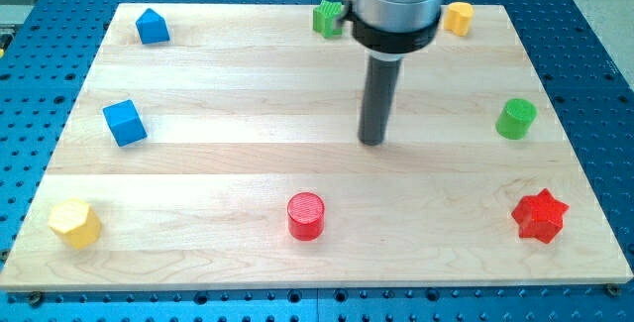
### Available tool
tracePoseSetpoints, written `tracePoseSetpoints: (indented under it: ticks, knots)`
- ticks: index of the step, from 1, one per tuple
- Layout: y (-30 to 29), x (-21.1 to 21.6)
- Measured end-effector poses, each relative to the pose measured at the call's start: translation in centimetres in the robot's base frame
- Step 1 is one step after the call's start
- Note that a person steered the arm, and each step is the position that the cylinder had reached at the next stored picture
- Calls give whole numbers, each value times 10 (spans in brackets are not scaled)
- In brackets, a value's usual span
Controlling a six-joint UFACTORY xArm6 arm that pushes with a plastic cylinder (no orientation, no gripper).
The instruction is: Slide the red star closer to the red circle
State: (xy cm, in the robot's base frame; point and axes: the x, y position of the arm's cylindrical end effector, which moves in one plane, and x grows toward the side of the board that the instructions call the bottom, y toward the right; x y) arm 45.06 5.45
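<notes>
**Approach step: tip not yet at the red star**

My tip [372, 142] sat near the middle of the tabletop [248, 94], touching no block. No claw on this rig, just a rod, so wide or narrow did not apply and nothing was held.

The red star [540, 215] lay at about 4 o'clock from my tip, well apart, near the view's bottom right corner. The red circle [306, 215] lay at about 7 o'clock from my tip, at about 9 o'clock from the star, with bare wood between them.

Judged: pushing not begun. The next move likely called for bringing my tip round to the star's 3 o'clock side, then pushing toward 9 o'clock. The green cylinder [515, 118], at 12 o'clock of the star, looked clear of that path.
</notes>
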Motion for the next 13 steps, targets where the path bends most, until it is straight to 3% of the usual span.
tracePoseSetpoints:
  ticks: [6, 10, 11, 12, 13]
  knots:
    - [29, -20]
    - [37, 20]
    - [95, 39]
    - [190, 43]
    - [234, 69]
